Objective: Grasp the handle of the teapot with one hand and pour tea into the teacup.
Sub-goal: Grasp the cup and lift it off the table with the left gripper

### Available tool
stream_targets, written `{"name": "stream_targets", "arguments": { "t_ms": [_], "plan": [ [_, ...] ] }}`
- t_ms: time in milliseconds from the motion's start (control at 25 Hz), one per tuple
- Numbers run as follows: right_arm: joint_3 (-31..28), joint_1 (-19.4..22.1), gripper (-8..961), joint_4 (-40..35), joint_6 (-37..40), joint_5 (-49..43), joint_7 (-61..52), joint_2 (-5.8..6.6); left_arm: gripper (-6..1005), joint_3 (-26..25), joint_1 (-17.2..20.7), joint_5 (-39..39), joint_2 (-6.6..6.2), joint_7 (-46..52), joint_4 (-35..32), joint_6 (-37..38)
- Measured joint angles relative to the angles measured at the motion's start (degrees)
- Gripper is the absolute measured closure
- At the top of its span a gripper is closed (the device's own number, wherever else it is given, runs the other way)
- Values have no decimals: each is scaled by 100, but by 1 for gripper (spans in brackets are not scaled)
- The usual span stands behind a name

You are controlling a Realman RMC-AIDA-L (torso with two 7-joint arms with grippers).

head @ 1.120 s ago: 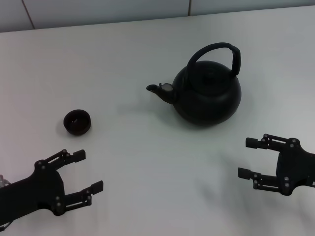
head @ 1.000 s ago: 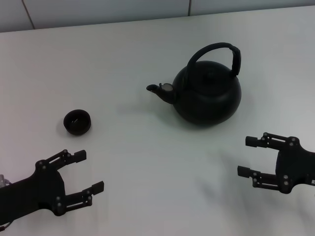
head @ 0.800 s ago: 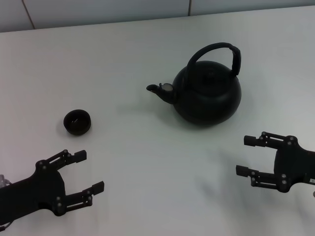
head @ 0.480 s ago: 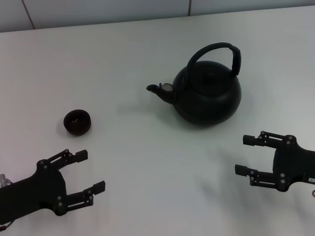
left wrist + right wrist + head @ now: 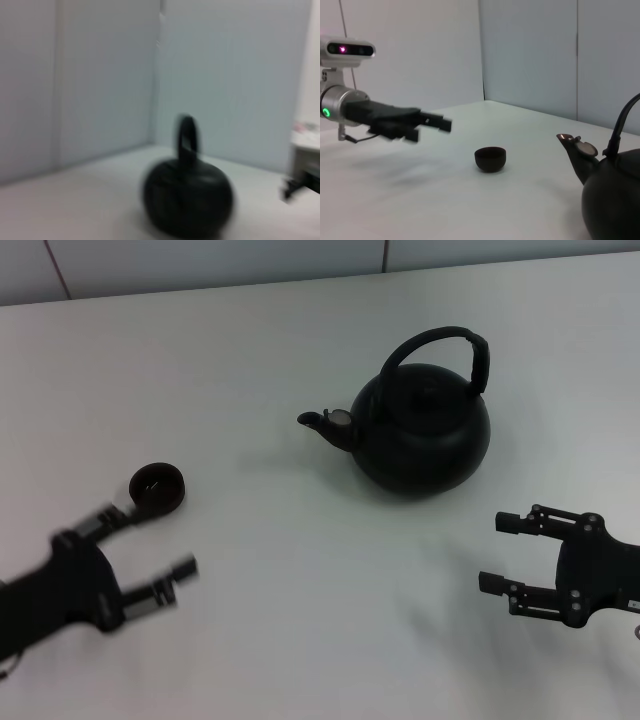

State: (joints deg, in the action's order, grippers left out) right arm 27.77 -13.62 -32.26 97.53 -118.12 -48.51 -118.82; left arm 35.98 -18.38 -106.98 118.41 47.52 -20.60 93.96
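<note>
The black teapot [image 5: 422,428] stands upright on the white table, spout pointing left, its arched handle [image 5: 440,346] over the lid. It also shows in the left wrist view [image 5: 187,200] and the right wrist view [image 5: 615,200]. The small dark teacup [image 5: 157,489] sits to the left, also in the right wrist view [image 5: 490,158]. My left gripper [image 5: 150,550] is open and empty, just in front of the teacup. My right gripper [image 5: 497,553] is open and empty, in front of and right of the teapot.
The white table [image 5: 290,570] ends at a grey tiled wall [image 5: 200,260] at the back. In the right wrist view the left arm [image 5: 385,120] reaches over the table beside the cup.
My left gripper has moved forward and up toward the teacup, blurred in motion. My right gripper has shifted only slightly. Teapot and teacup have not moved.
</note>
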Motion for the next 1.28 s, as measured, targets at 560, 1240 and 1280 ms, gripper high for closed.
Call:
{"name": "stream_targets", "arguments": {
  "t_ms": [560,1240,1280],
  "plan": [
    [-18,-20,224,-9,13,44,-1,-1,150,-643,21,1156,-10,-909,645,-662],
    [-18,-79,224,-26,2,45,-56,0,160,5,-48,1029,17,-1354,701,-1838],
    [-18,-79,224,-26,3,45,-56,0,161,5,-52,1029,15,-1354,707,-1845]
  ]
}}
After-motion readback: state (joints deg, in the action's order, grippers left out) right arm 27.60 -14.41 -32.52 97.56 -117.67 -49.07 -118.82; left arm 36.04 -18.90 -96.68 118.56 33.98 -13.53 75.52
